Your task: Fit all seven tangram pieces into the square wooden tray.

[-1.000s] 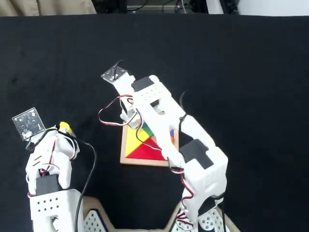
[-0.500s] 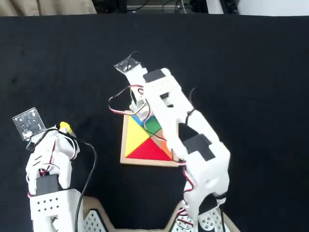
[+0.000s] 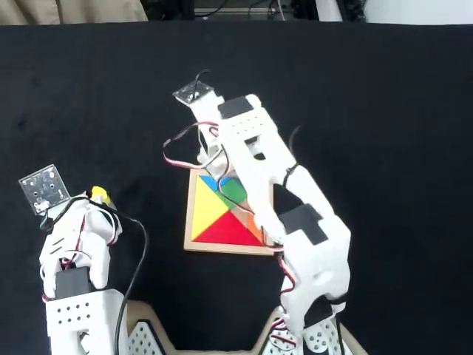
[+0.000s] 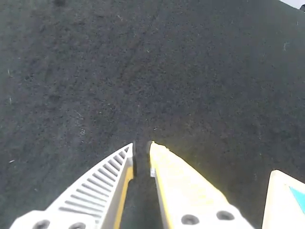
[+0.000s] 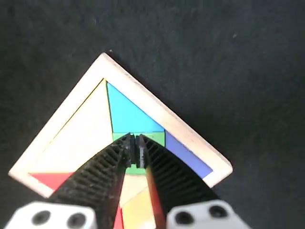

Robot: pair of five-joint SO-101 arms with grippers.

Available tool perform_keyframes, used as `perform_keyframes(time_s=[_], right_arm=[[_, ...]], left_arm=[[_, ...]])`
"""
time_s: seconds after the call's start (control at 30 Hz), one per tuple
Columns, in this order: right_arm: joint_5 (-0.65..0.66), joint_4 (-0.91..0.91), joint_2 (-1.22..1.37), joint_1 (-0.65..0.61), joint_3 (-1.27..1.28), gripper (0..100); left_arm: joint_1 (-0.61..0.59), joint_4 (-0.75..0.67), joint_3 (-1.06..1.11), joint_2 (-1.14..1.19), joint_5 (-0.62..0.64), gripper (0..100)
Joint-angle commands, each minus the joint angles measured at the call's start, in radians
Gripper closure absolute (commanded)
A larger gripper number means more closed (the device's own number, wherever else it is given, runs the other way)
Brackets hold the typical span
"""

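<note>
I have my right gripper (image 5: 135, 143) over the tray (image 5: 190, 138).
Its jaws are pressed together, with the tips just above the green piece (image 5: 155, 138), near the tray's far corner.

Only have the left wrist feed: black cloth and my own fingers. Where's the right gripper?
Observer: The right gripper is over the tray, shut, with its tips at the green piece.
Operator: What's seated in there?
Observer: The yellow triangle and red triangle lie flat inside the frame. The arm hides some of the rest.
Operator: Where's my arm versus the tray?
Observer: In the high view the left gripper sits off the tray's left side, not touching it.
</note>
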Motion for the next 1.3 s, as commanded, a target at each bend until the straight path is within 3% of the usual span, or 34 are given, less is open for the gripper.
perform_keyframes(time_s=[0.0,0.27,0.5,0.67,0.8,1.03,1.27], right_arm=[[0.003,-0.157,0.004,0.008,0.102,98.8],[0.002,0.089,-0.084,0.011,-0.047,98.8],[0.005,-0.135,-0.005,0.017,0.148,98.8],[0.002,0.172,-0.199,0.112,-0.045,98.8],[0.002,0.239,-0.426,0.218,-0.024,98.8],[0.037,-0.035,-0.449,0.391,0.406,98.8],[0.035,-0.250,-0.400,0.388,0.591,98.8]], left_arm=[[0.013,-0.021,-0.005,-0.011,0.009,92],[0.013,-0.021,-0.005,-0.011,0.009,92],[0.013,-0.021,-0.005,-0.011,0.008,92],[0.058,-0.021,-0.004,-0.011,-0.046,92],[0.128,-0.021,0.007,-0.011,-0.101,93],[0.242,-0.012,0.013,-0.002,-0.193,92],[0.285,-0.011,0.025,0.000,-0.249,92]])
